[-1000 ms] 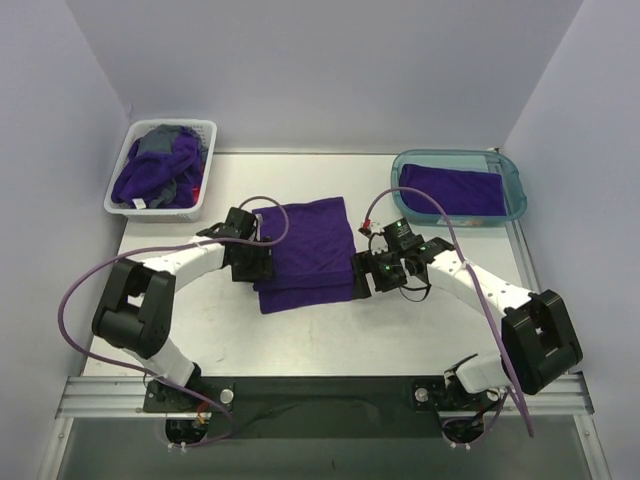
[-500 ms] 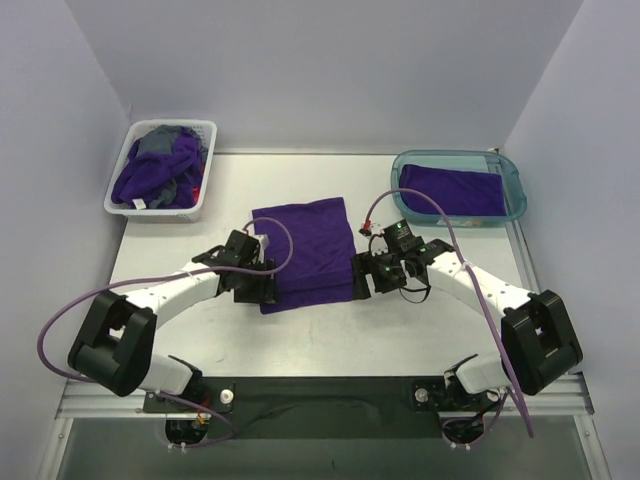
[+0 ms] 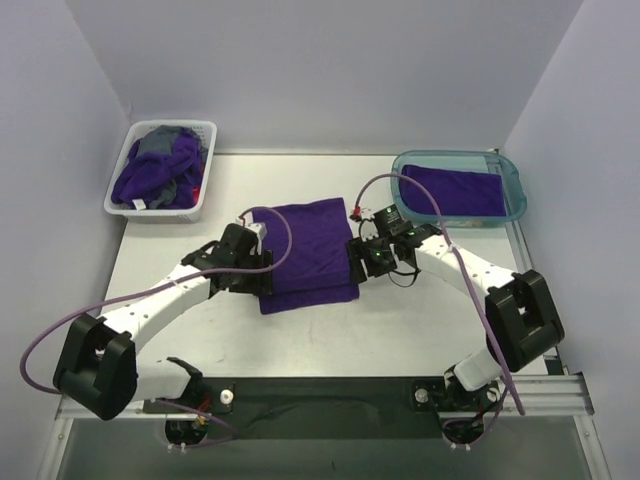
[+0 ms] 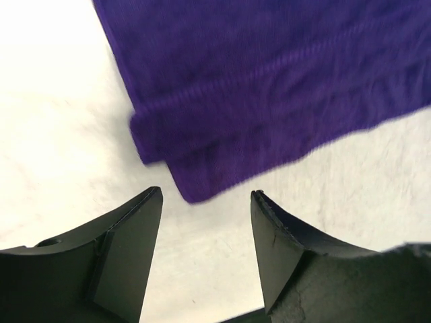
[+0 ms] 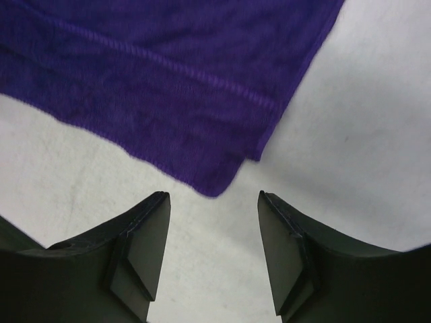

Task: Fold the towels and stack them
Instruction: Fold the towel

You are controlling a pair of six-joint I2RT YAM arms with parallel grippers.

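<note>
While both arms reach inward from the bottom of the top view, the white table (image 3: 400,330) carries a folded purple towel (image 3: 305,250) at frame centre. This towel lies flat in stacked layers, with the lower layers showing past the upper one along its bottom edge. The left arm (image 3: 160,295) ends at the towel's left edge and the right arm (image 3: 465,270) ends at its right edge.

At upper left, a white slotted basket (image 3: 155,212) holds a loose heap of purple towels (image 3: 150,178). At upper right, a teal tray (image 3: 513,178) contains one flat purple towel (image 3: 452,190).

In the left wrist view, the left gripper (image 4: 205,202) stands with its jaws apart and nothing between them. A corner of the folded towel lies just beyond the tips, at frame centre. In the right wrist view, the right gripper (image 5: 214,202) likewise stands with jaws parted and unloaded, and a towel corner lies just above the gap.
</note>
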